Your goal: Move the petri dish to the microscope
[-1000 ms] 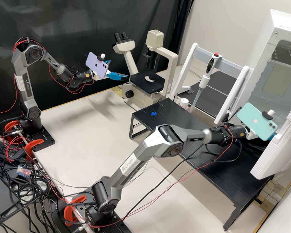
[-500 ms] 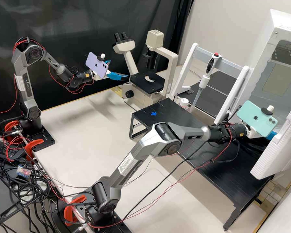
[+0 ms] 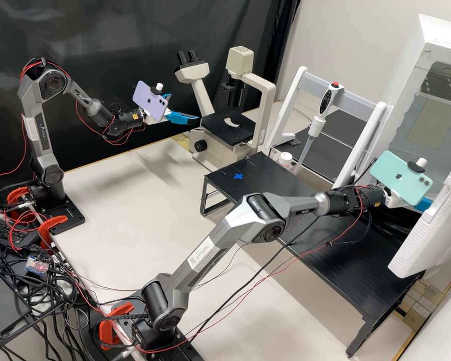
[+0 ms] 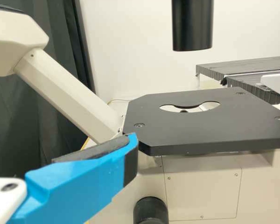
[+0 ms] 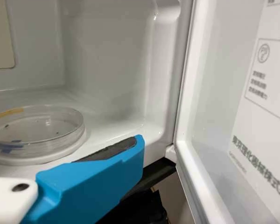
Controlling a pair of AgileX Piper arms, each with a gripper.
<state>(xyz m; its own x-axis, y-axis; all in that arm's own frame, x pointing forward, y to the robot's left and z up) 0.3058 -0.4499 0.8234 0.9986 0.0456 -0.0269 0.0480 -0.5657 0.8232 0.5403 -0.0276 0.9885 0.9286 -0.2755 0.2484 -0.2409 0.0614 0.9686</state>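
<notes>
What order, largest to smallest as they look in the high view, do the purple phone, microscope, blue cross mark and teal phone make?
1. Microscope
2. Teal phone
3. Purple phone
4. Blue cross mark

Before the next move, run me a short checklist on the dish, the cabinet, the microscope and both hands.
1. Cabinet door open: ok, it stands swung open.
2. Dish found: ok, it lies flat inside the white cabinet.
3. Right hand open and ready: ok, its pad is bare, beside the dish.
4. Dish gripped: not ok, nothing holds it.
5. Lid seated on the dish: cannot tell.
6. Left hand clear of the microscope stage: cannot tell; its fingertip overlaps the stage's corner in its wrist view, but the gap is unclear.
</notes>
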